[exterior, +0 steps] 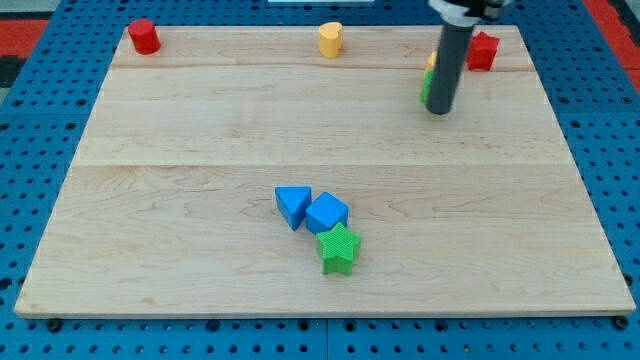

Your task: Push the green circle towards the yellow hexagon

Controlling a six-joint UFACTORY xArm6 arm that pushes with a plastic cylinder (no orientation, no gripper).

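One rod, no fingers: your arm ends in a plain dark rod that cannot open, close or hold anything, and my tip [438, 110] rests on the counter [200, 130] near the view's top right.

A sliver of green [425, 90] shows at the rod's left edge, with a sliver of yellow [431, 62] just above it. I judge these to be the green circle and the yellow hexagon, but the rod covers most of both and neither shape can be confirmed. Whether the tip touches the green piece, or whether green and yellow touch each other, cannot be told.

Risks from here:
- The two pieces sit close to the counter's top edge; a push carried too far toward the view's top could send either off the wood.
- An off-centre contact could let the green piece slip round the rod instead of travelling.
- The red block [483, 50], just to the right of the rod, could be struck by a sideways sweep.

Well apart and unaffected: a second yellow block [331, 39] and a red cylinder [144, 36] along the top, and the touching cluster of blue triangle [293, 205], blue cube [327, 213] and green star [339, 248] lower down.
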